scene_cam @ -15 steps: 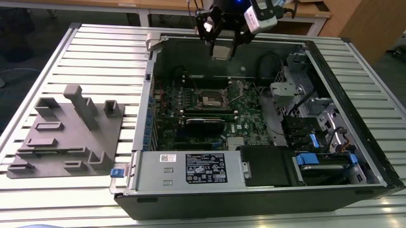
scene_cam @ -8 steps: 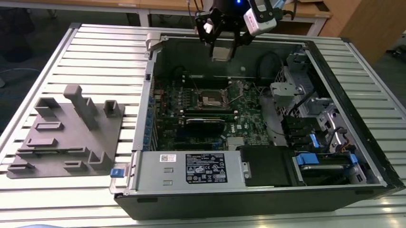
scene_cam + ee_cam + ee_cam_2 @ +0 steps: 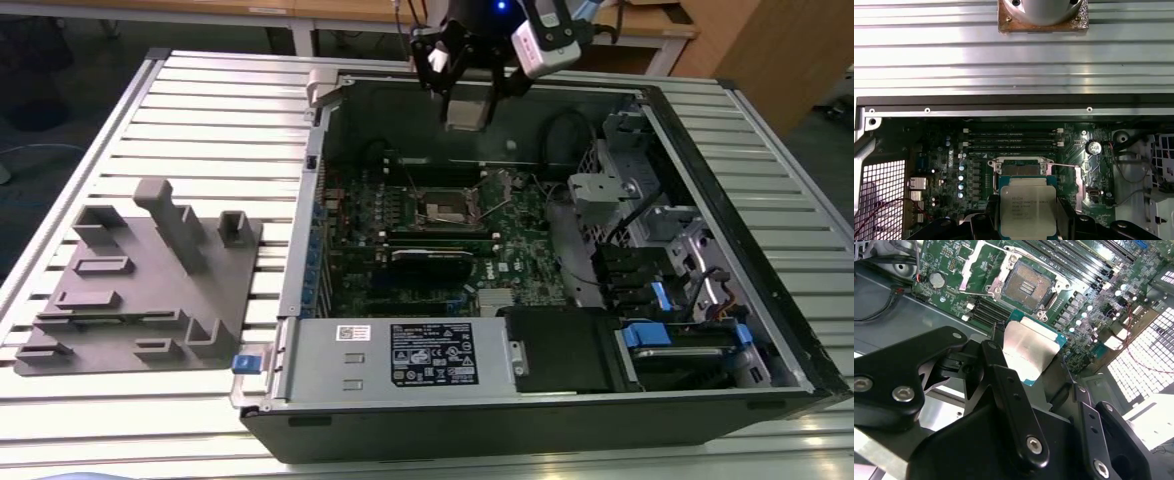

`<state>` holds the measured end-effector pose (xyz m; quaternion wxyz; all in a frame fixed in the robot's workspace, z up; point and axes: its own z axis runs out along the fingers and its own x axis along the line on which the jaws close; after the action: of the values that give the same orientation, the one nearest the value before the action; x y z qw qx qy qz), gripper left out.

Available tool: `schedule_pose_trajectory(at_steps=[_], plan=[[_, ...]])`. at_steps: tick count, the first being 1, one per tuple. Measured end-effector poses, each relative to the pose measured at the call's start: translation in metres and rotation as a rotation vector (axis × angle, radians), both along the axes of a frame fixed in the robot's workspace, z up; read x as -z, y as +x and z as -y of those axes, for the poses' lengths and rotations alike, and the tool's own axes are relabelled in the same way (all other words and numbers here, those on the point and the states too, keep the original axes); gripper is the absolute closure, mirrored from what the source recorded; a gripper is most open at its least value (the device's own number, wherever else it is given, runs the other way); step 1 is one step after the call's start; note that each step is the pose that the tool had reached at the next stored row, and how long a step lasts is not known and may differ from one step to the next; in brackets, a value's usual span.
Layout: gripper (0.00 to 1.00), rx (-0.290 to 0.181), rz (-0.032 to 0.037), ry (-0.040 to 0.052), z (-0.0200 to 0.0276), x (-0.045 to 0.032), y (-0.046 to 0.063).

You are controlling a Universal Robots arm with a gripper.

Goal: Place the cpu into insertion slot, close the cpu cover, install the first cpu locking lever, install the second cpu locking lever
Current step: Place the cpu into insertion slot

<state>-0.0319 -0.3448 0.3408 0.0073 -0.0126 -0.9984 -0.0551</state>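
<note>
The fingers point(image 3: 1009, 390) are clamped on the chip point(image 3: 1030, 351), one on each of two opposite edges. They hold it in the air above the open computer case point(image 3: 747, 210). In the first wrist view the chip's silver top carries several lines of small dark print. Below the chip and well apart from it, the socket point(image 3: 1026, 286) on the green board point(image 3: 949, 260) lies bare, its dark centre showing. Its cover point(image 3: 970, 265) is swung open beside it. A black and white label point(image 3: 434, 355) sits on the grey box at the case's edge nearest the exterior camera. The case rests on a slatted metal table point(image 3: 200, 110). A grey holder tray point(image 3: 134, 290) lies at the exterior view's left.
</note>
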Motion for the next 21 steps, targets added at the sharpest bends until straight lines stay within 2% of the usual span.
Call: schedule_pose_trajectory(at_steps=[9, 17, 21], plan=[[0.46, 0.000, 0.0000, -0.0001, 0.0000, 0.0038, 0.0000], [0.46, 0.000, 0.0000, 0.0000, 0.0000, 0.0040, 0.0000], [0.46, 0.000, 0.0004, 0.0001, 0.0000, 0.0076, 0.0000]])
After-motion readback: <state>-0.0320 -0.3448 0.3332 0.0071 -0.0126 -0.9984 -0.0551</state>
